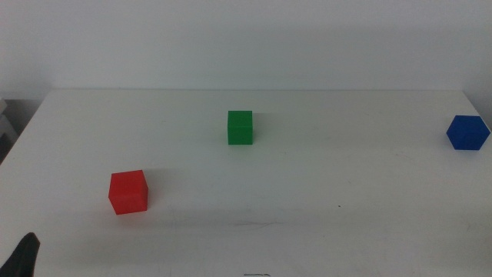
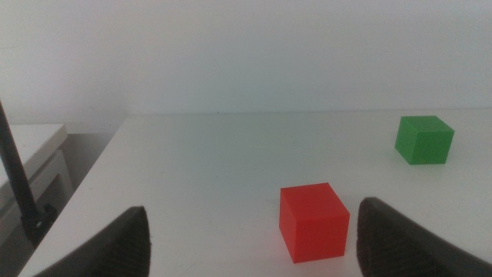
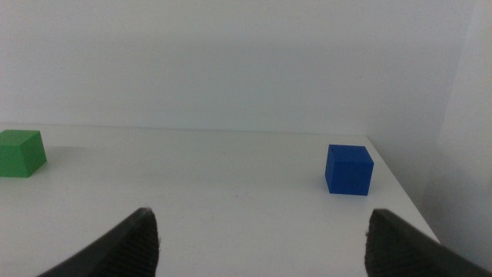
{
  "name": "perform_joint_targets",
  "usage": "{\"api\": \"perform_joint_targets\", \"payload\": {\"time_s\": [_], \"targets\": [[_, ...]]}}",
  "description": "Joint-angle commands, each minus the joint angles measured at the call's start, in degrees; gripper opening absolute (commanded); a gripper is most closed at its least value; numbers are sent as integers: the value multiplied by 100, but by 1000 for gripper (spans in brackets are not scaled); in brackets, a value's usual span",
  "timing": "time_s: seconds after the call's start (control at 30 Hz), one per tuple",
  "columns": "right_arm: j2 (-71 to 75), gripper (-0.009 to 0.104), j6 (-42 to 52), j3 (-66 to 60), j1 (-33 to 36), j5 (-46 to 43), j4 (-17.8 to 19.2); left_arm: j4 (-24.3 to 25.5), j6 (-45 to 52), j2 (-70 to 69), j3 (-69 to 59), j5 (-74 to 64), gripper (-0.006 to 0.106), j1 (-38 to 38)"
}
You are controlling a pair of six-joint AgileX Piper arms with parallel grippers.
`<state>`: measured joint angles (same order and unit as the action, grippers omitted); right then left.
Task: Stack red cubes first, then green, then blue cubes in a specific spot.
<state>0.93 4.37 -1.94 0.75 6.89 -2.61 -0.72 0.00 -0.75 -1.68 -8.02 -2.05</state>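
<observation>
The left gripper [image 2: 250, 246], jaws spread wide and empty, sits just short of the red cube [image 1: 127, 191], which lies ahead between its jaws, probably slightly off-centre. Beyond the red cube stands the green cube [image 1: 240, 128], and farthest from it the blue cube [image 1: 467, 132], facing the equally open right gripper [image 3: 261, 246].

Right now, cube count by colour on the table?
Red: 1, the red cube, near the left tool
Green: 1, the green cube, mid-table
Blue: 1, the blue cube, at the table's right edge, ahead of the right tool
Total: 3 cubes, all apart, none stacked
</observation>
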Motion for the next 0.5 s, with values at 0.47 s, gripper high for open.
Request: {"api": "perform_joint_targets", "payload": {"time_s": [0.47], "targets": [[93,94,46,131,10,-450,51,-47,-115,3712,3228,-1181,90,-6]]}}
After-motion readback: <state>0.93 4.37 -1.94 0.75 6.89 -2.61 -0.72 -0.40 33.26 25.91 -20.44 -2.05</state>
